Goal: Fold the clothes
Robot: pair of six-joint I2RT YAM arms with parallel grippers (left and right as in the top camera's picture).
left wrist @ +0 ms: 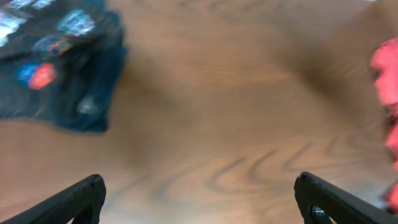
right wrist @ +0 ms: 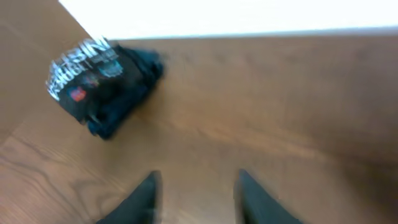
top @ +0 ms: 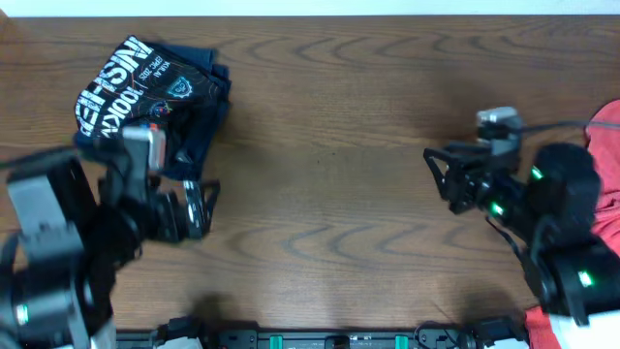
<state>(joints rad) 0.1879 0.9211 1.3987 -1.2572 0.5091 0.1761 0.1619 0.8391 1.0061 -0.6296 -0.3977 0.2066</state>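
The clothes show as a folded black shirt [top: 155, 92] with big white lettering, lying at the table's far left. It also appears blurred in the left wrist view [left wrist: 56, 68] and in the right wrist view [right wrist: 102, 84]. My left gripper [top: 205, 208] hangs just in front of the shirt, apart from it. Its jaws are wide open [left wrist: 199, 186] over bare wood. My right gripper [top: 438, 179] is over the right half of the table, far from the shirt. Its fingers stand apart [right wrist: 196, 186] with nothing between them.
A coral-red garment [top: 608, 174] lies at the table's right edge behind the right arm and shows in the left wrist view [left wrist: 388, 93]. More red cloth [top: 542, 325] lies at the front right corner. Brown wooden tabletop [top: 320, 145] spans the middle.
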